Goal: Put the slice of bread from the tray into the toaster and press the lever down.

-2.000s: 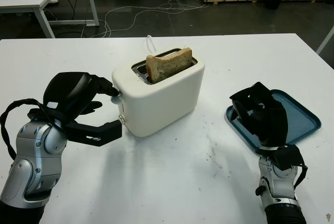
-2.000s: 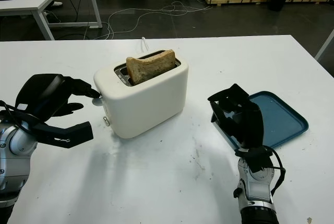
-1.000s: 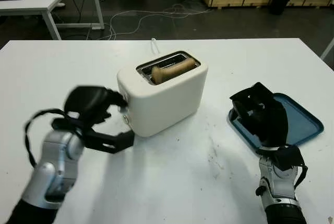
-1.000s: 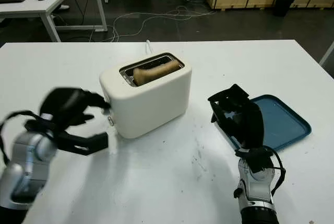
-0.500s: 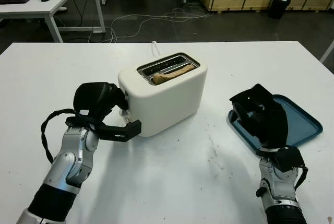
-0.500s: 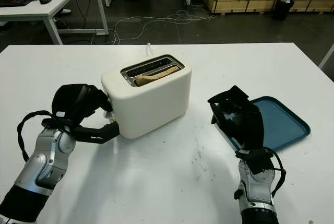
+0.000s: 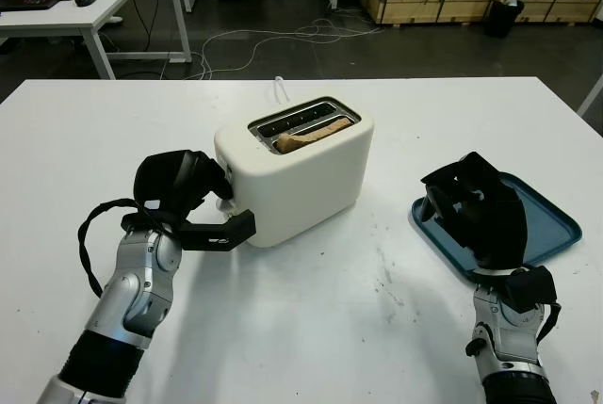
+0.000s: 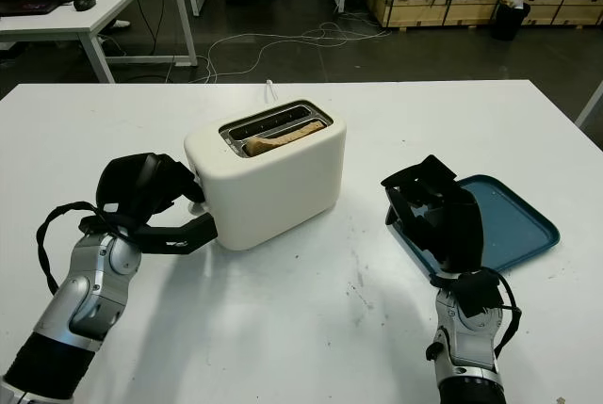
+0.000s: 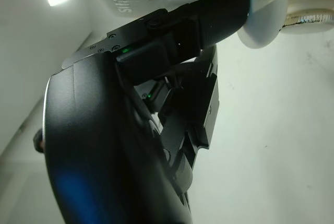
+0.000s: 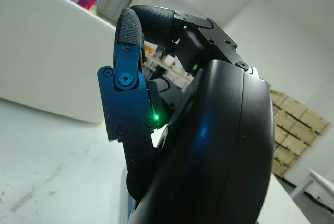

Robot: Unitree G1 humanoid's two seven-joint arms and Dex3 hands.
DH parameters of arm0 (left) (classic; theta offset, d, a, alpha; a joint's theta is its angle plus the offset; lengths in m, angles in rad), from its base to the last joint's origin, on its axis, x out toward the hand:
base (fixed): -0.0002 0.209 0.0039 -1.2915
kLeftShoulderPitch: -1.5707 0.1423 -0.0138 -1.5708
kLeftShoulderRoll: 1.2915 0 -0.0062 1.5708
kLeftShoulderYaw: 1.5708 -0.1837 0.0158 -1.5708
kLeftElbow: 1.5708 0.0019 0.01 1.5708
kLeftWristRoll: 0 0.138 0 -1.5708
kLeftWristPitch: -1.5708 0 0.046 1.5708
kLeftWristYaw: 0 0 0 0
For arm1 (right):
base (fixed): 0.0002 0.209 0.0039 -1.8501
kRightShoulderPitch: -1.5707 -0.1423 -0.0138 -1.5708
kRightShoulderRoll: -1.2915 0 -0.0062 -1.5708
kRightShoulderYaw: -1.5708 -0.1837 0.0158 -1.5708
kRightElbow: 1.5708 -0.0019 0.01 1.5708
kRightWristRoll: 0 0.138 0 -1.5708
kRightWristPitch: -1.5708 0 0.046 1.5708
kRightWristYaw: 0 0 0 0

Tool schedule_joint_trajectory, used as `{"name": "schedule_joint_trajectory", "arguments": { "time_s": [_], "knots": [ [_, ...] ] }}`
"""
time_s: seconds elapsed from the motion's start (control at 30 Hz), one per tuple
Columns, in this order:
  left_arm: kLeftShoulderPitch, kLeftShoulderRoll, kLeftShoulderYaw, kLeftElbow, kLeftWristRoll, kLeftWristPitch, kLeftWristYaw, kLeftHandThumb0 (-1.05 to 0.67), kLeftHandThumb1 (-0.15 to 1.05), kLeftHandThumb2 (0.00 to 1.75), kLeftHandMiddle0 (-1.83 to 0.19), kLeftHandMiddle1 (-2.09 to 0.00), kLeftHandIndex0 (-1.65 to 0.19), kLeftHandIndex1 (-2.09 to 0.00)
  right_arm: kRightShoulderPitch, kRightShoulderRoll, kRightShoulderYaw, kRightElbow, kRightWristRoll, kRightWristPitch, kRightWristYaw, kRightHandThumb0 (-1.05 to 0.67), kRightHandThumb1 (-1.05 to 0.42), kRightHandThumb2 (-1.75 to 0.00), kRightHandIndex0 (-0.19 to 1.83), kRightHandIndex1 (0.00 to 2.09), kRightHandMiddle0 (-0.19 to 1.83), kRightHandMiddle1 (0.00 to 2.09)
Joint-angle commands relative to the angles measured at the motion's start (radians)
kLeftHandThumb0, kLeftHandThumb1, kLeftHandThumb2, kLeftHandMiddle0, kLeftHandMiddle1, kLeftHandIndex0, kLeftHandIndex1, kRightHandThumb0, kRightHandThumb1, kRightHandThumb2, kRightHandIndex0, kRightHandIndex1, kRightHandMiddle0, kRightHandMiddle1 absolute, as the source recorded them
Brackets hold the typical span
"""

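Black left hand (image 7: 184, 199), fingers curled and holding nothing, presses the lever (image 7: 226, 199) at the cream-white rounded toaster's (image 7: 297, 178) end. Brown bread slice (image 7: 316, 132) sits low in the slot; task looks nearly finished. Right hand (image 7: 476, 220), curled and empty, hovers by the empty blue plastic tray (image 7: 545, 225).

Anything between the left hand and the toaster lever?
Nothing visible. The left hand is at the toaster's end face, fingers touching the lever knob. The bread sits low in the slot.
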Motion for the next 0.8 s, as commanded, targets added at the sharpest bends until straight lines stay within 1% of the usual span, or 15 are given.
{"name": "schedule_joint_trajectory", "arguments": {
  "time_s": [0.0,0.07,0.13,0.17,0.2,0.23,0.33,0.4,0.43,0.5,0.53,0.57,0.6,0.67,0.77],
  "knots": [
    [0.134,-0.152,-0.186,0.286,-0.066,0.030,-0.141,0.17,0.92,0.22,-0.70,-0.75,-0.97,-0.01,-0.003,-0.017,-0.008,-0.018,0.025,0.013,0.016,-0.36,-0.92,-0.31,0.96,1.75,0.63,1.75],
    [0.127,-0.175,-0.197,0.311,-0.067,0.041,-0.138,0.16,0.92,0.21,-0.77,-0.74,-0.97,-0.01,-0.003,-0.022,-0.009,-0.024,0.016,0.024,0.012,-0.36,-0.92,-0.31,0.96,1.75,0.63,1.75],
    [0.121,-0.185,-0.200,0.325,-0.072,0.041,-0.135,0.18,0.92,0.24,-0.73,-0.99,-0.98,-0.01,-0.004,-0.022,-0.009,-0.028,-0.001,0.029,0.000,-0.37,-0.92,-0.30,0.96,1.75,0.63,1.75],
    [0.115,-0.187,-0.201,0.331,-0.074,0.046,-0.142,0.17,0.92,0.24,-0.69,-1.03,-0.97,-0.01,-0.005,-0.021,-0.009,-0.027,-0.004,0.028,-0.003,-0.36,-0.92,-0.30,0.96,1.75,0.63,1.75],
    [0.109,-0.181,-0.207,0.337,-0.065,0.045,-0.146,0.17,0.92,0.25,-0.66,-1.05,-0.97,-0.01,-0.008,-0.020,-0.008,-0.022,-0.006,0.024,-0.003,-0.36,-0.92,-0.30,0.96,1.75,0.63,1.75],
    [0.105,-0.175,-0.212,0.337,-0.059,0.044,-0.150,0.16,0.92,0.23,-0.64,-1.02,-0.98,-0.01,-0.012,-0.018,-0.006,-0.016,-0.004,0.020,0.000,-0.36,-0.92,-0.30,0.97,1.75,0.63,1.75],
    [0.096,-0.156,-0.221,0.310,-0.045,0.053,-0.174,0.16,0.92,0.17,-0.66,-0.97,-0.98,-0.01,-0.020,-0.014,-0.002,-0.008,0.016,0.023,0.016,-0.36,-0.92,-0.30,0.97,1.75,0.63,1.75],
    [0.097,-0.133,-0.215,0.253,-0.047,0.048,-0.189,0.17,0.92,0.17,-0.69,-1.00,-0.99,-0.01,-0.025,-0.013,-0.002,-0.003,0.014,0.019,0.015,-0.37,-0.92,-0.30,0.96,1.75,0.63,1.75],
    [0.099,-0.120,-0.207,0.216,-0.051,0.040,-0.187,0.17,0.92,0.18,-0.68,-1.00,-0.99,-0.01,-0.027,-0.012,-0.002,-0.001,0.011,0.016,0.014,-0.37,-0.92,-0.30,0.96,1.75,0.63,1.75],
    [0.106,-0.098,-0.186,0.130,-0.061,0.036,-0.188,0.18,0.92,0.17,-0.73,-1.03,-1.01,-0.02,-0.030,-0.011,-0.002,0.000,0.009,0.017,0.011,-0.37,-0.92,-0.30,0.95,1.75,0.63,1.75],
    [0.109,-0.086,-0.170,0.070,-0.071,0.038,-0.194,0.17,0.92,0.19,-0.75,-1.15,-1.01,-0.02,-0.031,-0.010,-0.001,0.000,0.009,0.018,0.010,-0.37,-0.92,-0.30,0.95,1.75,0.63,1.75],
    [0.112,-0.075,-0.153,0.010,-0.081,0.037,-0.197,0.16,0.92,0.21,-0.80,-1.37,-1.01,-0.01,-0.032,-0.009,-0.001,0.000,0.010,0.020,0.010,-0.37,-0.92,-0.30,0.95,1.75,0.63,1.75],
    [0.115,-0.063,-0.137,-0.048,-0.087,0.033,-0.193,0.15,0.92,0.21,-0.83,-1.50,-1.01,-0.01,-0.033,-0.008,0.000,0.000,0.013,0.024,0.011,-0.37,-0.92,-0.29,0.95,1.75,0.63,1.75],
    [0.114,-0.039,-0.111,-0.149,-0.096,0.038,-0.208,0.14,0.92,0.21,-0.85,-1.61,-1.02,-0.01,-0.034,-0.010,0.003,-0.003,0.021,0.038,0.019,-0.37,-0.92,-0.29,0.94,1.75,0.63,1.75],
    [0.111,-0.016,-0.077,-0.276,-0.091,0.074,-0.238,0.12,0.92,0.24,-0.83,-1.62,-1.02,-0.01,-0.032,-0.027,0.003,-0.020,-0.018,0.069,0.000,-0.40,-0.92,-0.29,0.94,1.75,0.63,1.75]
  ]
}}
